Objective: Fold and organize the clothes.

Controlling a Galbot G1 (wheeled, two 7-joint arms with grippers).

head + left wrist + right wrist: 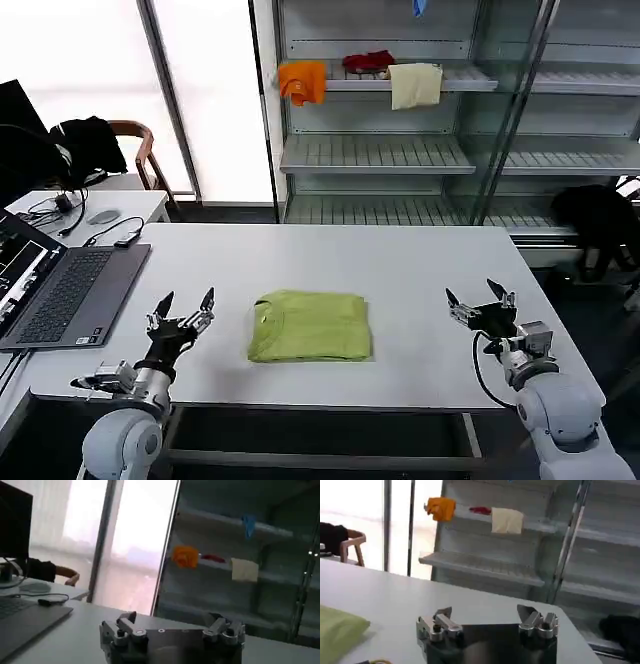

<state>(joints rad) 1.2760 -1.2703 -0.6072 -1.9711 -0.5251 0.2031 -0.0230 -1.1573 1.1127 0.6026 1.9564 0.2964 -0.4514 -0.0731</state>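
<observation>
Resting low at the table front edge, both arms are bent up from below with wrists angled forward and fingers pointing away from the robot.

Far left of the shirt: laptop open on the table, cables behind it.

Left gripper sits just left of the shirt, between it and the laptop, not touching either. Fingers spread wide, nothing between them. Forearm runs back down to the left front corner of the table. Left wrist view shows the same gripper with its fingers well apart and empty, over bare tabletop.

Shirt, lime-green, lies folded into a neat rectangle flat on the table, near the front edge, about midway between the two grippers. Its edge also shows in the right wrist view.

Right gripper is right of the shirt, farther from it than the left one, clear of the cloth. Fingers open wide, holding nothing; same in the right wrist view.

Behind the shirt, past the table: shelf rack with orange, red and cream cloths.
</observation>
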